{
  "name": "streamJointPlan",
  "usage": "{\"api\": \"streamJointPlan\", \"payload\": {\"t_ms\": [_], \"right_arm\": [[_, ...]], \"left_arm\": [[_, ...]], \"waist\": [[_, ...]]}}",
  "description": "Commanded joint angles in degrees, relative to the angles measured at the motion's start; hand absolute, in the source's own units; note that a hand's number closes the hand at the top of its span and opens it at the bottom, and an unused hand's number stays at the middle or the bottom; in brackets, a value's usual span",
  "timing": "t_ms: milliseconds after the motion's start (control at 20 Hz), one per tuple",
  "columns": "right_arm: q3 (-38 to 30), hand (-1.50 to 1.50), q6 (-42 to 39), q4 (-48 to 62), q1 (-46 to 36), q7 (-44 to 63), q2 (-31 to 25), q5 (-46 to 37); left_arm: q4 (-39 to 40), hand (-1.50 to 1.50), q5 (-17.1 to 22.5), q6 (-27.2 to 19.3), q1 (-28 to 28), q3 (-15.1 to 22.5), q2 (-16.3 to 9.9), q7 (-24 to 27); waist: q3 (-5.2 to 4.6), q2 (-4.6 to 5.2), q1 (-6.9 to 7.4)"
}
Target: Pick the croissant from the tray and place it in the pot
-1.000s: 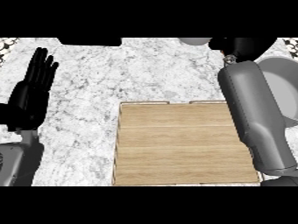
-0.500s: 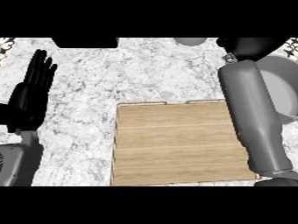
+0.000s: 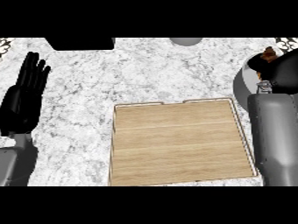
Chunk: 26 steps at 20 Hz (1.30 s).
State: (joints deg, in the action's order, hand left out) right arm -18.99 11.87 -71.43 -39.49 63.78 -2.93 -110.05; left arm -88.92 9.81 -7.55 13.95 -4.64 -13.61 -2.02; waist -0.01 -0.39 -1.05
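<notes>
Brown croissant (image 3: 268,54) is peeking out above my right hand (image 3: 294,70), whose fingers are curling round it over the grey pot (image 3: 243,83). The wooden tray (image 3: 177,140) is sitting just left of the pot. My left hand (image 3: 23,94) is resting spread at the left edge. I'm seeing no writing anywhere.

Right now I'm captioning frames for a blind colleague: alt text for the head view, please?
The robot's right hand holds a brown croissant over a grey pot at the right. A wooden tray lies on the marble counter; the left hand rests open at left.
</notes>
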Motion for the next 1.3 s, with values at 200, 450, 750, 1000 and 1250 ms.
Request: {"api": "streamJointPlan", "payload": {"t_ms": [200,450,750,1000,1250], "right_arm": [[-3.5,1.50,1.4,-11.3,13.2,-3.6,-2.9,7.9],[-5.6,1.50,5.5,-11.0,18.9,-6.1,-4.4,12.5],[-10.3,1.50,7.5,-3.7,16.5,-6.1,-2.0,22.3],[-14.1,-1.50,12.5,0.7,19.0,-18.9,-5.0,38.2],[-11.1,-1.50,18.9,7.9,13.8,-23.8,-7.4,39.3]], "left_arm": [[2.7,0.00,0.2,1.6,2.5,-1.2,-0.2,0.4],[-0.2,0.00,-0.7,1.8,-0.6,-0.7,0.5,0.4],[0.3,0.00,-0.4,2.0,0.3,-0.5,1.2,0.0],[3.0,0.00,-0.8,0.9,4.8,-1.1,1.1,-1.9],[3.1,0.00,-1.4,1.9,2.6,-1.1,1.7,1.3]], "waist": [[0.01,0.39,0.60],[0.02,0.37,1.00],[0.06,0.42,1.31],[0.08,0.50,0.76],[0.03,0.58,1.35]]}}
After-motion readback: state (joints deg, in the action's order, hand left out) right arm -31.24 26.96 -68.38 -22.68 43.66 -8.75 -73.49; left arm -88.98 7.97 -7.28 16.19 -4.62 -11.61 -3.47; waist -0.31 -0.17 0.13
